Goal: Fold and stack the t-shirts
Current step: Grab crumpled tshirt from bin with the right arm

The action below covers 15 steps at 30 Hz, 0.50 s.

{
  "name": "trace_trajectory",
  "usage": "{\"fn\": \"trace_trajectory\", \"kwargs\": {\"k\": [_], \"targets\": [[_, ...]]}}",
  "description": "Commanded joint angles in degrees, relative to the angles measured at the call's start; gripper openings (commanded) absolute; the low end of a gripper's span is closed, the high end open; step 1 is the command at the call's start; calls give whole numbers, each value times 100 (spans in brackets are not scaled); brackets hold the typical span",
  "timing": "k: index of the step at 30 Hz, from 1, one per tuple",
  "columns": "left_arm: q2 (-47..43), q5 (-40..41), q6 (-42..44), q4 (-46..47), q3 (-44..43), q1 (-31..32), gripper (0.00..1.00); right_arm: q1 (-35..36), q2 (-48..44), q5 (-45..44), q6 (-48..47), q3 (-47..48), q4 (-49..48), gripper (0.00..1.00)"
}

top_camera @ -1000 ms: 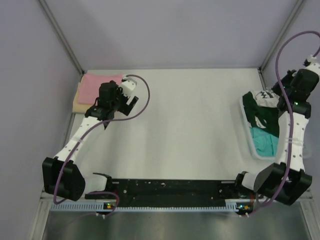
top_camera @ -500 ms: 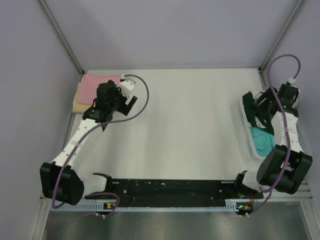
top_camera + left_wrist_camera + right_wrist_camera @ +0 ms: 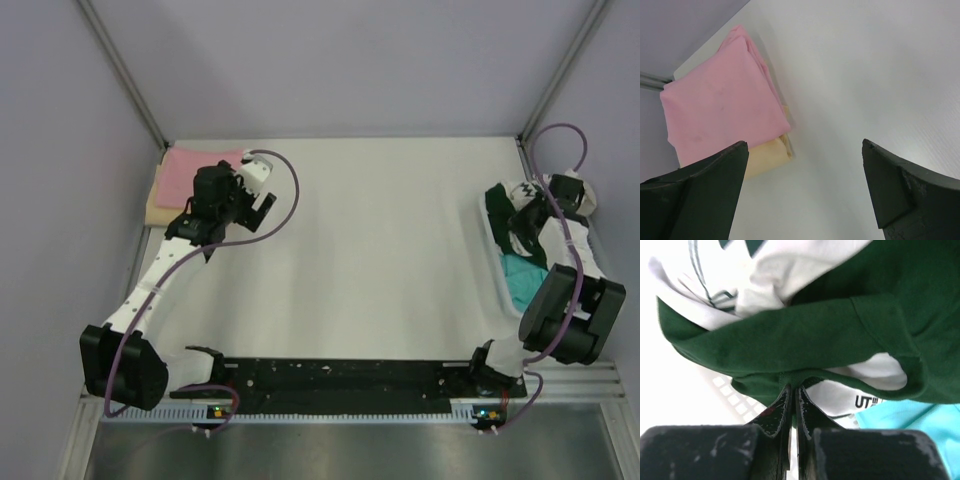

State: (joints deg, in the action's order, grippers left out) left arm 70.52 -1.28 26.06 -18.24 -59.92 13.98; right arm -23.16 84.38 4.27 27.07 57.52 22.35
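Looking at your right gripper [image 3: 793,390], you have its two fingers pressed together with only a thin slit between them. The dark green hem of the white and green t-shirt [image 3: 805,340] is below their empty tips. That shirt lies crumpled in the white mesh basket [image 3: 497,265] at the right edge of the table [image 3: 380,230], toward the basket's far end. Its white parts carry black print, too folded to read beyond a few letters. Toward the near end of the basket you can see the teal t-shirt [image 3: 522,280], bunched up and touching the green cloth. Your right arm reaches over the basket from the near side, so from above the wrist partly hides the fingers.

Your left gripper [image 3: 802,185] stands wide apart and holds nothing; the table surface shows between its fingers. It hovers at the far left, just right of the folded stack. In that stack the pink t-shirt [image 3: 720,105] lies folded on top of the pale yellow t-shirt [image 3: 767,157], whose edge peeks out on the near left side in the overhead view. The stack sits in the far left corner of the table, well apart from the basket.
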Motion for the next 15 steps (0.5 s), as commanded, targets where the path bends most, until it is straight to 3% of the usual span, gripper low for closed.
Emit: {"fn": "trace_trajectory", "kwargs": {"k": [1, 9, 12, 15], "targets": [[-83, -66, -5, 101, -204, 8, 99, -40, -517, -259, -87, 532, -205, 0], [-65, -74, 4, 101, -239, 8, 99, 179, -2038, -621, -667, 2191, -371, 0], [-56, -83, -31, 154, -248, 8, 99, 898, -2171, -578, -1167, 3253, -459, 0], [-47, 75, -75, 259, -239, 0, 99, 2091, -1979, -130, -1590, 4186, -582, 0]]}}
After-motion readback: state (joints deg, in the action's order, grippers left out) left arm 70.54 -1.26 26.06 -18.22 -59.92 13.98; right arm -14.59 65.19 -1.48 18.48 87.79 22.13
